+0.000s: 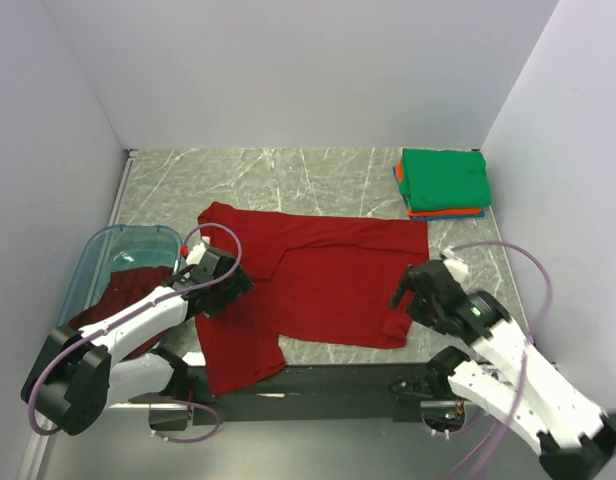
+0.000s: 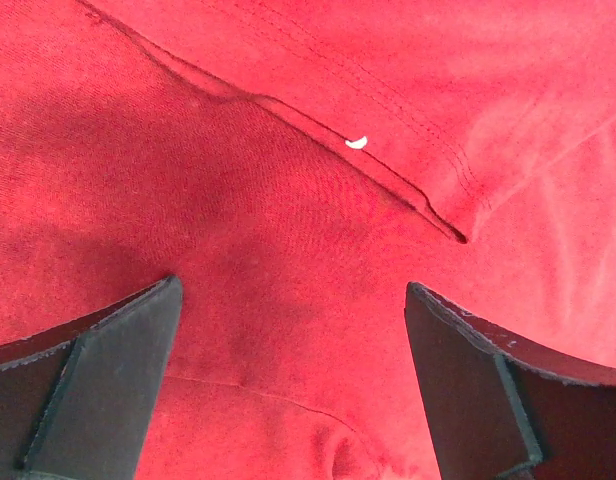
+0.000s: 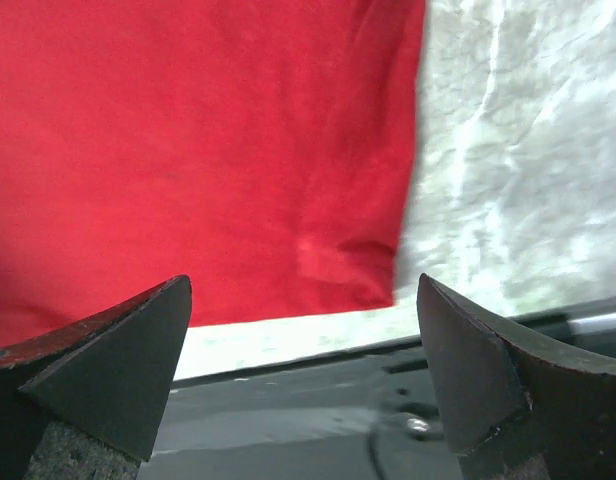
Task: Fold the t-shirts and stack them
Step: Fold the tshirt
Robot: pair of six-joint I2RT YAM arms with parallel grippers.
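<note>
Red shirt (image 1: 328, 280) lies spread across the middle of the table (image 1: 268, 170). One flap reaches toward the near edge on the left. It is not yet a neat rectangle.

Stack (image 1: 445, 180) sits in the far right corner, green on top, with orange and blue edges showing beneath. Maroon shirt (image 1: 123, 295) is in the tub (image 1: 98, 245) at left, waiting.

Step in hand, as I judge it: take hold of the red shirt for the next fold.
- Each pincer should pinch close to an edge or corner, not in mid-cloth, and catch every layer there.
- Left wrist view shows a stitched hem of an upper layer crossing just beyond the fingers, so take it along with the layer below.
- Right wrist view shows the near right corner slightly turned up; grip just inside it.
- Lift both sides together and keep the cloth taut between the arms.

Pose:
- Left gripper (image 2: 293, 330) is low over the shirt's left part, pointing down at the cloth, jaws wide apart and holding nothing.
- Right gripper (image 3: 303, 330) hangs over the near right corner by the table edge, jaws also wide apart and empty.
</note>
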